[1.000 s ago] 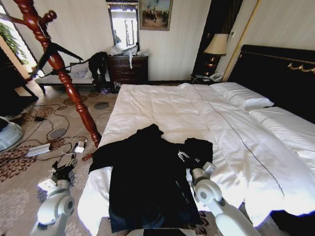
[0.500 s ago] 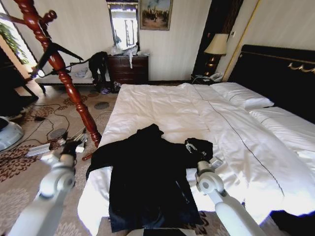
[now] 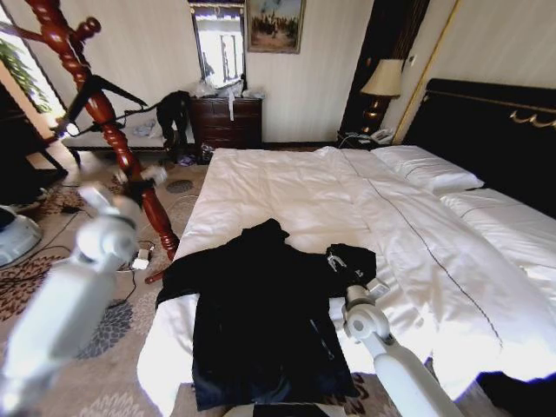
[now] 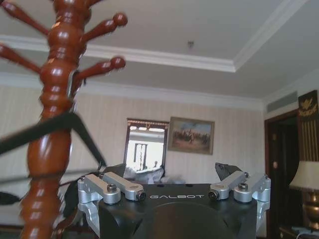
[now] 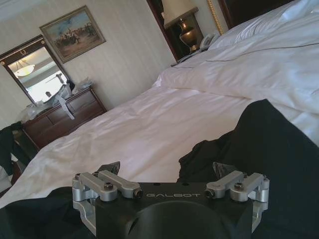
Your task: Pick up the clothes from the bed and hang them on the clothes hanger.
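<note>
The clothes [image 3: 261,313], a large black long-sleeved garment, lie spread flat on the near part of the bed [image 3: 295,191] and its white duvet. My right gripper [image 3: 337,259] hovers open just above the garment's right sleeve; the right wrist view shows this gripper [image 5: 167,169] with nothing between its fingers, the black fabric [image 5: 271,144] below and beside it. My left gripper [image 3: 143,176] is raised beside the bed, close to the coat stand. In its wrist view it [image 4: 169,172] is open and holds nothing. The black clothes hanger [image 3: 117,89] hangs on the stand, its sloping arm [image 4: 60,124] just ahead.
The reddish turned-wood coat stand [image 3: 113,130] leans at the bed's left corner. Cables and a power strip [image 3: 69,263] lie on the carpet. A dark dresser [image 3: 226,122] with a small clothing heap [image 3: 174,113] stands at the far wall, a lamp [image 3: 382,82] by the headboard.
My left arm has swung up from low beside the bed to the coat stand's height. The right gripper edged forward over the sleeve. The garment has not moved.
</note>
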You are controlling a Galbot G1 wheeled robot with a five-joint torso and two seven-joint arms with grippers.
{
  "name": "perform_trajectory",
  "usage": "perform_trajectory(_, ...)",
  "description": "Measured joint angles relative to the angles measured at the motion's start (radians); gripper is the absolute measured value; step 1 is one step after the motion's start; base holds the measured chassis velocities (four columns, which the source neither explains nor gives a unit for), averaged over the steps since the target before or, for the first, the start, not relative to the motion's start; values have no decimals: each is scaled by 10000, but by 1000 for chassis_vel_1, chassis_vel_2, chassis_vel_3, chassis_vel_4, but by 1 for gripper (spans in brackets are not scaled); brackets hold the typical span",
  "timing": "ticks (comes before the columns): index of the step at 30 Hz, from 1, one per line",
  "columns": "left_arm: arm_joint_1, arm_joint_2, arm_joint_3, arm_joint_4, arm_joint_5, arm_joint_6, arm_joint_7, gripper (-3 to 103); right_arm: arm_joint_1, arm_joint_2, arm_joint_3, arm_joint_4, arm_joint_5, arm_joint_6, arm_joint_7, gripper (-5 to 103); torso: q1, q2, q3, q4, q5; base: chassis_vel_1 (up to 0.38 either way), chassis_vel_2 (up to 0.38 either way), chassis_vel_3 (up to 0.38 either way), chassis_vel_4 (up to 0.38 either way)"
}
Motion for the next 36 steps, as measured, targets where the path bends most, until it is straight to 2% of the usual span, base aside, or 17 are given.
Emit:
perform_trajectory(1,0,0,0,0,0,0,0,100,0,0,0,0,0,0,0,100,0,0,0,0,0,0,0,0,0)
perform_trajectory(4,-1746,397,802,297,-639,359,-201,100,-42,137,-38,75,-42,-9,2,100,-1,0,-1,0,3,0,0,0,0)
perform_trajectory(5,-2181,550,956,304,-813,612,-333,100,-81,162,-33,116,-64,-12,3,100,-2,1,-2,0,7,0,0,0,0)
perform_trajectory(6,-2181,550,956,304,-813,612,-333,100,-81,162,-33,116,-64,-12,3,100,-2,1,-2,0,7,0,0,0,0)
perform_trajectory(9,-3093,1136,1110,342,-1132,1598,-679,100,-212,185,54,230,-111,-15,4,100,-4,0,-2,1,-1,0,0,0,0)
perform_trajectory(11,-3250,1284,1118,394,-1156,1794,-721,100,-250,186,75,257,-120,-15,4,100,-3,0,-1,3,1,0,0,0,0)
perform_trajectory(13,-3849,1908,1122,933,-1175,2703,-765,100,-349,160,129,362,-136,-16,10,100,-5,1,-3,5,0,0,0,0,0)
perform_trajectory(15,-4194,2363,1164,1659,-1284,3116,-423,100,-354,142,140,432,-137,-28,21,100,-5,2,-3,8,-1,0,0,0,0)
perform_trajectory(17,-4318,2487,1270,1971,-1390,3137,-205,100,-339,142,140,441,-134,-34,26,100,-6,2,-3,12,-2,0,0,0,0)
perform_trajectory(19,-4734,2613,1806,2888,-1942,3132,241,100,-282,157,113,443,-132,-42,33,100,-6,2,-3,11,-3,0,0,0,0)
perform_trajectory(21,-5165,2422,2351,4010,-2432,3063,771,100,-227,168,49,411,-127,-54,38,100,-5,2,-1,-2,-4,0,0,0,0)
perform_trajectory(22,-5165,2422,2351,4010,-2432,3063,771,100,-227,168,49,411,-127,-54,38,100,-5,2,-1,-2,-4,0,0,0,0)
perform_trajectory(25,-5929,1915,3126,5307,-2515,3083,1281,100,-180,121,46,326,-99,-63,40,100,-4,1,-1,3,-2,0,0,0,0)
perform_trajectory(26,-5929,1915,3126,5307,-2515,3083,1281,100,-180,121,46,326,-99,-63,40,100,-4,1,-1,3,-2,0,0,0,0)
perform_trajectory(30,-7133,1056,4088,6602,-2157,3429,1432,100,-161,49,136,265,-88,-58,-42,100,-2,1,0,-3,0,0,0,0,0)
perform_trajectory(36,-8026,505,4794,7306,-1859,4030,1220,100,-191,46,157,264,-98,-46,-74,100,-3,2,-1,1,6,0,0,0,0)
